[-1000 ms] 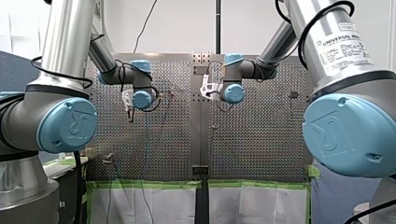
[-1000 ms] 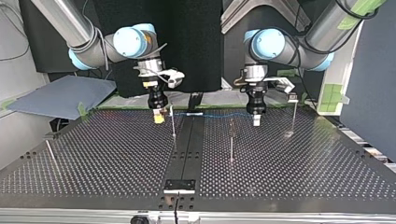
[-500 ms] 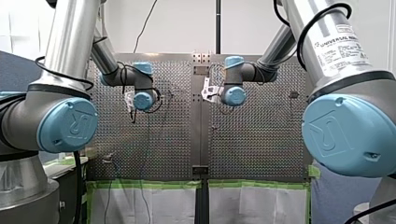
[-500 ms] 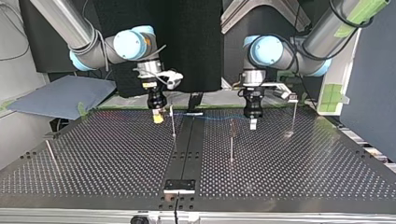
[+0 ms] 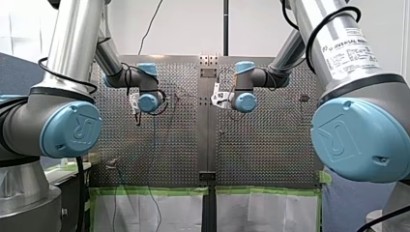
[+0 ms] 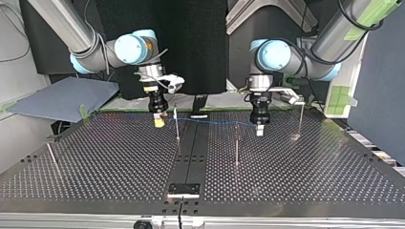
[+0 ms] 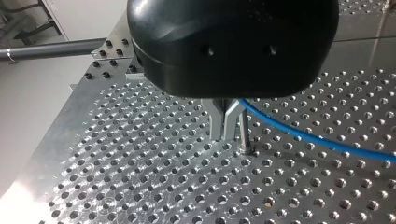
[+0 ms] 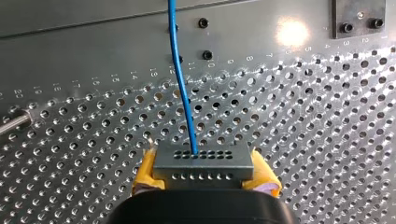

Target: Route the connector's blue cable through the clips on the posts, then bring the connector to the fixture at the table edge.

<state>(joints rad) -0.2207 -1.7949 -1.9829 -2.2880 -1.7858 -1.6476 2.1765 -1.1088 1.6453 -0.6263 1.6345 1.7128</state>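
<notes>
In the right wrist view my right gripper point(image 8: 204, 170) is shut on the grey connector point(image 8: 203, 162), which sits between its yellow pads point(image 8: 145, 173). The blue cable point(image 8: 183, 88) leaves the connector and runs ahead over the table. In the top view the blue cable point(image 6: 215, 122) stretches from my right gripper point(image 6: 159, 121), past a thin post point(image 6: 176, 125), to my left gripper point(image 6: 259, 130). In the left wrist view my left gripper point(image 7: 226, 126) has its metal fingers together on the blue cable point(image 7: 317, 138), close above the table and beside a short post point(image 7: 244, 135).
More posts stand in the top view: one point(image 6: 236, 145) near the middle, one point(image 6: 300, 119) at the right, one point(image 6: 51, 157) at the left. A black fixture point(image 6: 183, 190) sits at the near table edge. A dark centre strip point(image 6: 191, 148) divides the perforated table.
In the top view my left gripper has come slightly nearer and lower along the cable. My right gripper has shifted a little to that view's left with the connector.
</notes>
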